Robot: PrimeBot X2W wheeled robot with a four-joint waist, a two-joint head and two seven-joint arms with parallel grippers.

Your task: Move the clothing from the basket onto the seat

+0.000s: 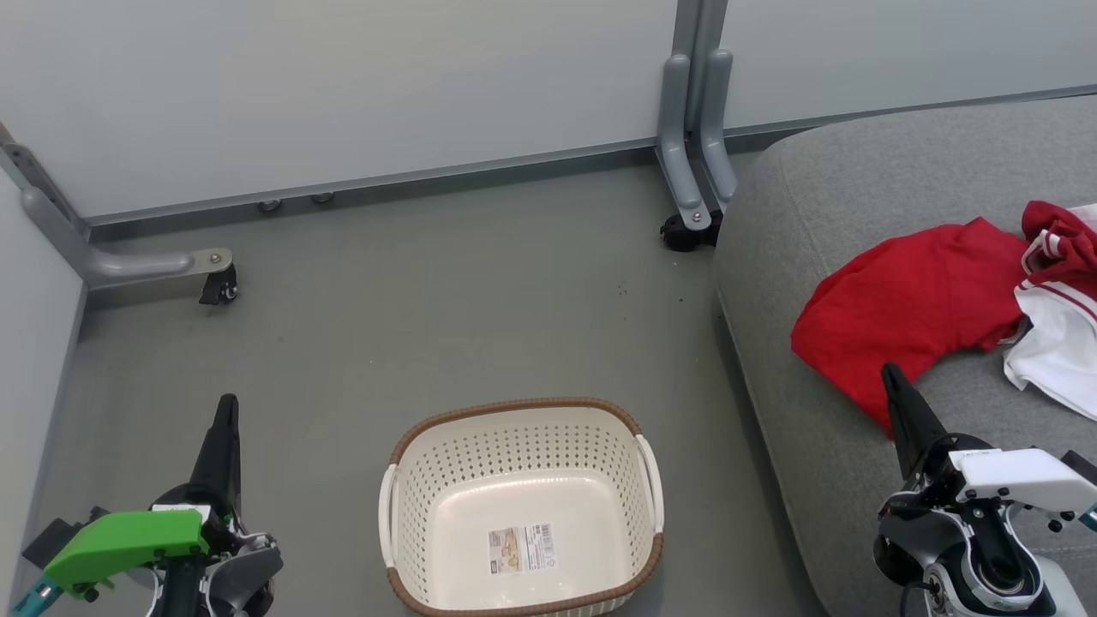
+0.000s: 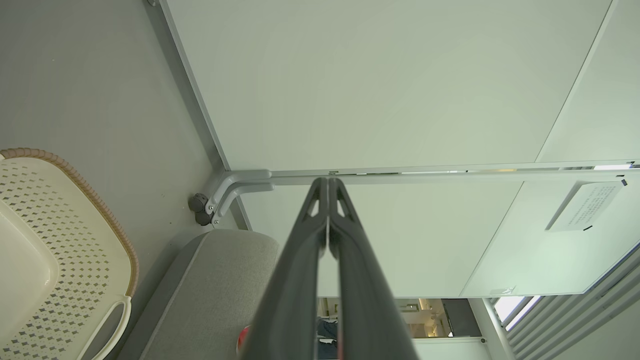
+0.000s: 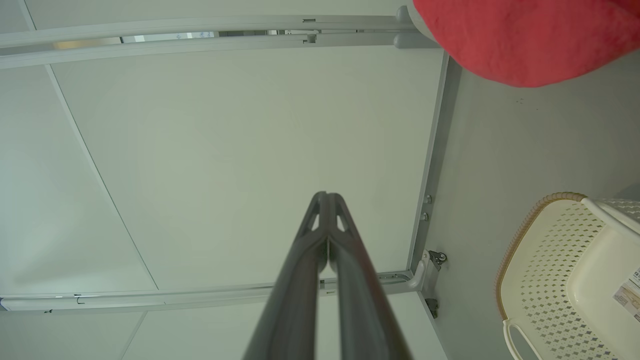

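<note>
The clothing lies on the grey seat [image 1: 823, 197] at the right: a plain red shirt [image 1: 913, 304] and, beside it, a red-and-white garment [image 1: 1058, 330] at the view's right edge. The cream basket [image 1: 523, 424] stands on the floor at bottom centre, with only a label sticker on its base. My left gripper [image 1: 226, 410] is shut and holds nothing, left of the basket. My right gripper [image 1: 891, 375] is shut and holds nothing, its tip just in front of the red shirt's near edge. The right wrist view shows the red shirt [image 3: 525, 40] and basket [image 3: 565, 270].
Pale partition panels [image 1: 343, 86] close off the back and left. Their grey feet with castors stand on the floor at the left [image 1: 218, 287] and by the seat's corner [image 1: 686, 227]. Grey floor [image 1: 446, 300] stretches between the basket and the panels.
</note>
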